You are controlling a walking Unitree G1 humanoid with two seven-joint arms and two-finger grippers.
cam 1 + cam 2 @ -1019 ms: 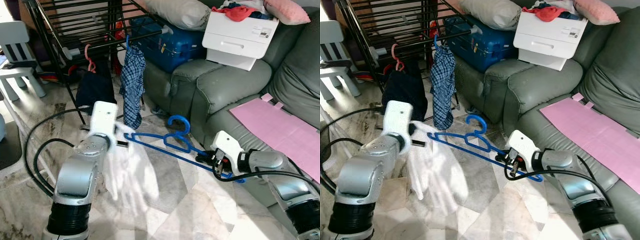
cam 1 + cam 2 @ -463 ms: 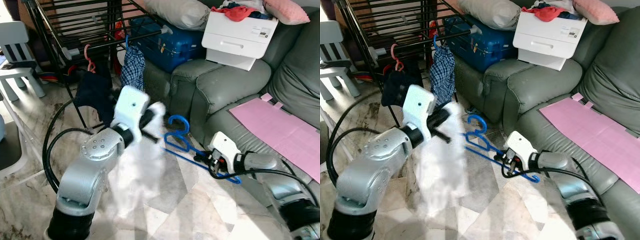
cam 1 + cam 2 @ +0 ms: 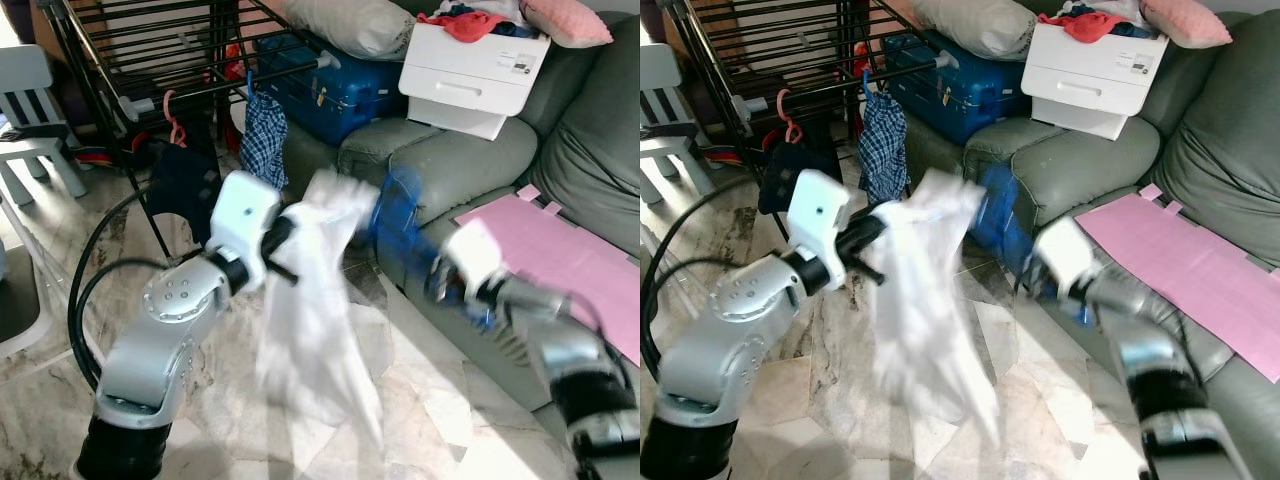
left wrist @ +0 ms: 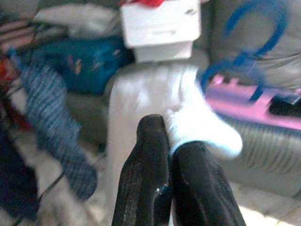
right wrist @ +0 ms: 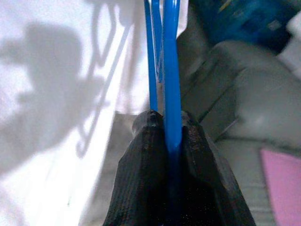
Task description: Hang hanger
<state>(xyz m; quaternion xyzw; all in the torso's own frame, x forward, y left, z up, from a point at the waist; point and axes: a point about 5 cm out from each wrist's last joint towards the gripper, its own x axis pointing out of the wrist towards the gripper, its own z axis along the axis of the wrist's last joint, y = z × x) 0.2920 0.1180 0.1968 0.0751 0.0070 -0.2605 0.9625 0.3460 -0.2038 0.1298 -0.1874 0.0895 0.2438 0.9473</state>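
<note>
Both arms have swung upward within the last second: the blue plastic hanger (image 5: pixel 169 70), which lay low over the marble floor (image 3: pixel 420 410) a moment ago, is now lifted in front of the grey leather sofa (image 3: pixel 470 170), and the white cloth garment (image 3: pixel 315 300) has risen with it, hanging in a long blurred drape between the two arms. In the right wrist view the right claw (image 5: pixel 167 125) is pressed tight on the hanger's thin blue bar, which runs out from between its black fingers toward the garment. In the left wrist view the left claw (image 4: pixel 171 141) is pinched together on a bunched corner of the white garment, with the hanger's blue hook (image 4: pixel 256 28) blurred beyond it. The lift suggests the garment is being brought onto the hanger, or the pair carried toward the black metal drying rack (image 3: pixel 150 60), where a blue checked garment (image 3: pixel 265 140) already hangs; motion blur hides whether the cloth is actually threaded on the hanger yet.
</note>
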